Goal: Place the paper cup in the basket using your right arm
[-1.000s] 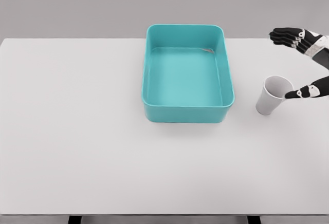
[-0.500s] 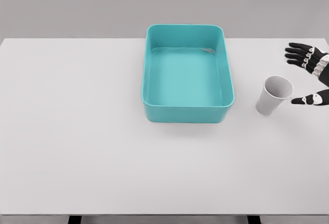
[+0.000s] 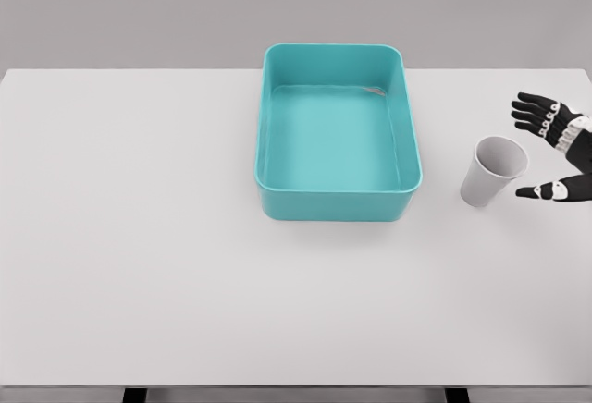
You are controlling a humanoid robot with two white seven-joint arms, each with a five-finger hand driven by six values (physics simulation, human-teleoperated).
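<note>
Since half a second ago the right hand point(image 3: 558, 149) has dropped slightly and sits a little lower at the right edge of the view; the white paper cup point(image 3: 491, 172) and the teal rectangular plastic basket point(image 3: 337, 202) have not shifted. Nearest the robot is a wide bare stretch of the white flat table point(image 3: 166, 283), with two dark leg tops just visible under its near edge. Further in, on the right side, the paper cup stands upright on the table, mouth open upward and leaning slightly in the view, well right of the basket and outside it. The right hand is just beside the cup on its right: black fingers point(image 3: 532, 112) spread apart on the far side, thumb extended separately on the near side and pointing left toward the cup's wall. The hand is wide open and grasps nothing; a small gap shows between thumb tip and cup, so no contact is seen. The basket lies at table centre toward the far edge, rim up, with a small pale mark at its far right inner corner. The left arm does not show.
</note>
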